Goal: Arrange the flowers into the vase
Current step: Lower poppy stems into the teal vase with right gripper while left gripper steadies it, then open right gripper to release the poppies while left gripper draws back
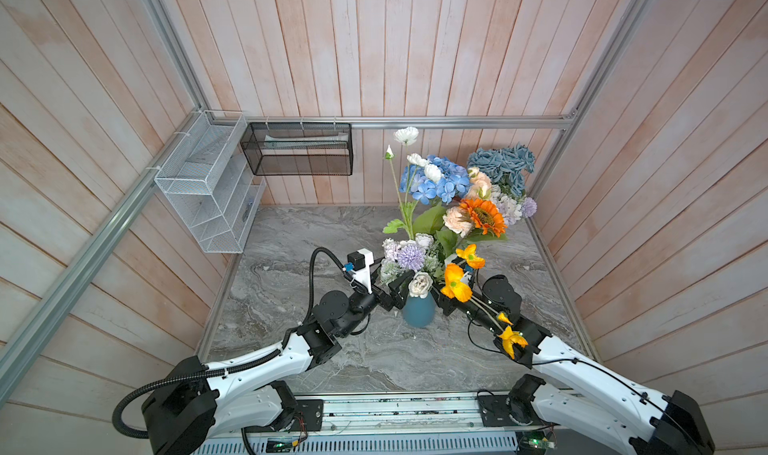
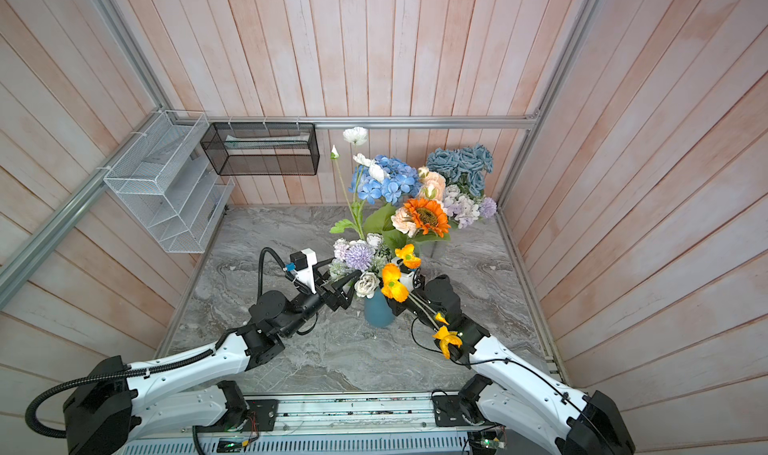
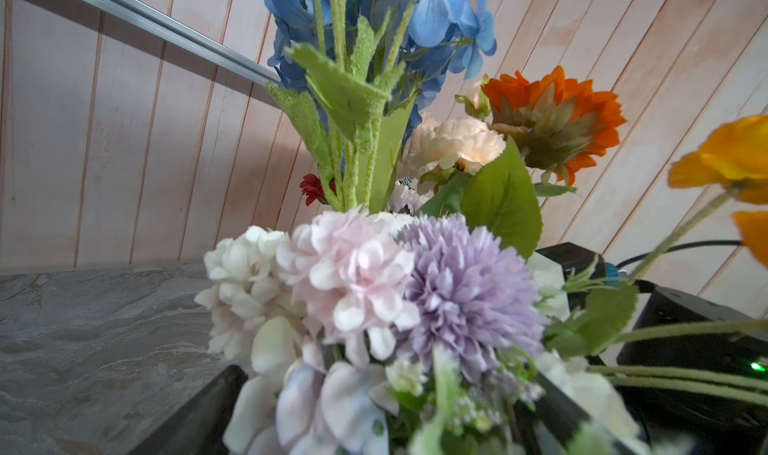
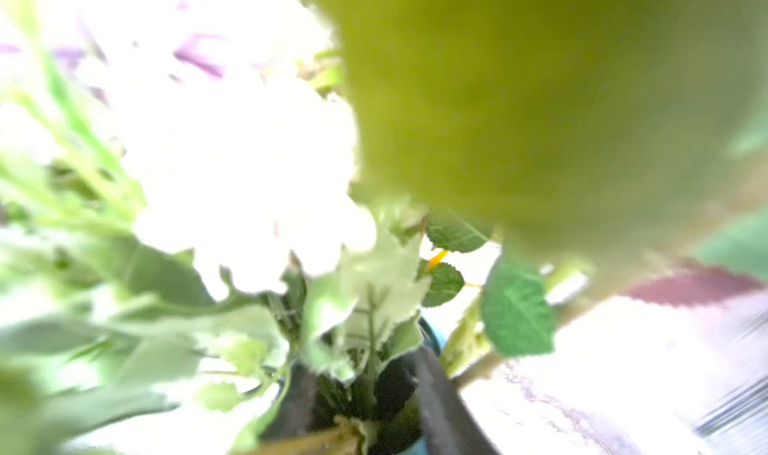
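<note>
Several flowers (image 1: 410,257) are stood in the blue vase (image 1: 419,313) on the worktop (image 1: 291,266). A larger bunch (image 1: 446,178) is kept at one o'clock. The sprays are judged light, wiry-stemmed and soft-headed, best taken low on the bare stem. A yellow spray (image 1: 455,282) is draped toward four o'clock over the right arm (image 1: 503,295). The left claw (image 2: 353,289), at nine o'clock, is spread wide. The right claw (image 2: 397,305) is at least partly open, but whether it is moving cannot be told.
</note>
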You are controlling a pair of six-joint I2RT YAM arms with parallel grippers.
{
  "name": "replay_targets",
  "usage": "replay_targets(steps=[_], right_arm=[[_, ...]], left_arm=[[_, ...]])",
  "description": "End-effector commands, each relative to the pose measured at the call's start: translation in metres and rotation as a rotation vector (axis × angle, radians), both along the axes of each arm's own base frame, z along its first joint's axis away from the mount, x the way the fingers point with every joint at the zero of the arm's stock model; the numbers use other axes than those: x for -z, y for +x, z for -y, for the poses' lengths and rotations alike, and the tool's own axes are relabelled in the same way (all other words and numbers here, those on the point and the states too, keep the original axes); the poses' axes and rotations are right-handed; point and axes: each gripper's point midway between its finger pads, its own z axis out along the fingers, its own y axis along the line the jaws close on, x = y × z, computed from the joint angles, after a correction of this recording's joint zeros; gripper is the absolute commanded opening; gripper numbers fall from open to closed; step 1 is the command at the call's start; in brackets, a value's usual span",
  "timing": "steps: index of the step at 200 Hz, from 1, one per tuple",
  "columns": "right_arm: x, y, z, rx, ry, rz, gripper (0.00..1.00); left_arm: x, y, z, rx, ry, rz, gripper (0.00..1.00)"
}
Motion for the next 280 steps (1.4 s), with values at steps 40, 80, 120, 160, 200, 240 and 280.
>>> replay_targets(steps=[40,80,120,160,200,240,280], right_arm=[[-0.001,-0.02,0.007,-0.044,-0.007,-0.07,0.67],[0.02,-0.019,0.018,0.012,-0.064,-0.134,0.87],[0.036,-0.017,0.029,0.074,-0.115,-0.18,0.88],[0.056,-0.022,0.035,0.086,-0.107,-0.202,0.98],[0.044,-0.023,0.03,0.057,0.039,-0.061,0.98],[0.032,-0.019,0.025,0.039,0.107,0.067,0.98],[0.029,-0.013,0.012,-0.002,0.102,0.112,0.98]], left_arm=[[-0.001,0.005,-0.008,-0.032,-0.016,-0.011,1.0],[0.0,0.005,-0.008,-0.03,-0.019,-0.018,1.0],[-0.004,0.004,-0.008,-0.028,-0.017,-0.015,1.0],[-0.01,0.001,-0.016,-0.027,-0.018,-0.024,1.0],[-0.023,-0.008,-0.029,0.0,-0.016,-0.043,1.0],[-0.02,-0.012,-0.058,-0.071,-0.011,-0.064,1.0],[0.026,0.009,-0.116,-0.299,-0.109,-0.187,1.0]])
